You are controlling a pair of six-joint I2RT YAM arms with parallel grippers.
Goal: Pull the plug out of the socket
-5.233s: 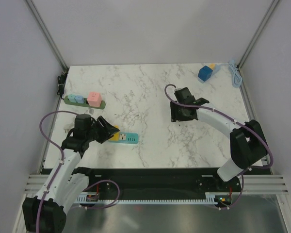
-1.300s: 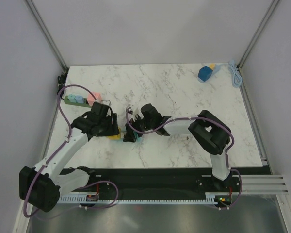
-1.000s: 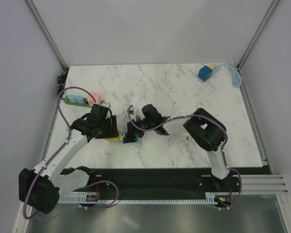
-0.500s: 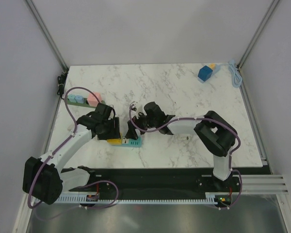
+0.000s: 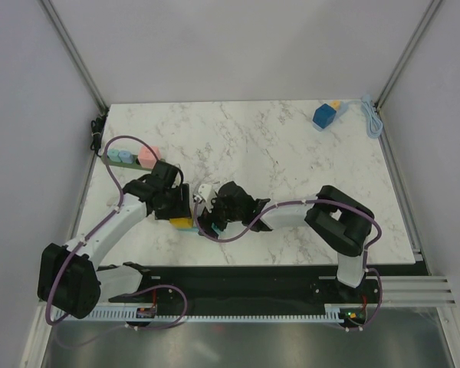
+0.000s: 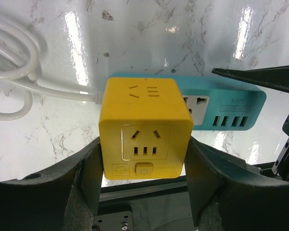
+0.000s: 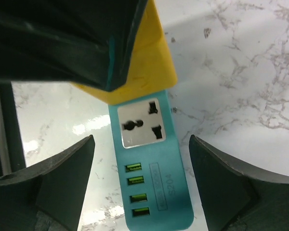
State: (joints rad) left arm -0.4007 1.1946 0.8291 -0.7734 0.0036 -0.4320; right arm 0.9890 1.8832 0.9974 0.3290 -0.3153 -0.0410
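Right pincer (image 7: 140,168) shifted over teal socket (image 6: 226,113), jaws apart, socket lying left-right, left pincer (image 6: 143,168) clamped on yellow plug (image 6: 144,120).

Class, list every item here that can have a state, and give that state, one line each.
yellow cube plug: seated on the teal power strip, not yet pulled off.
teal power strip: lying flat, one socket uncovered.
left hand: shut on the yellow cube plug.
right hand: open, straddling the teal power strip.
green strip: pink cube sitting on it.
white cable: loosely coiled.
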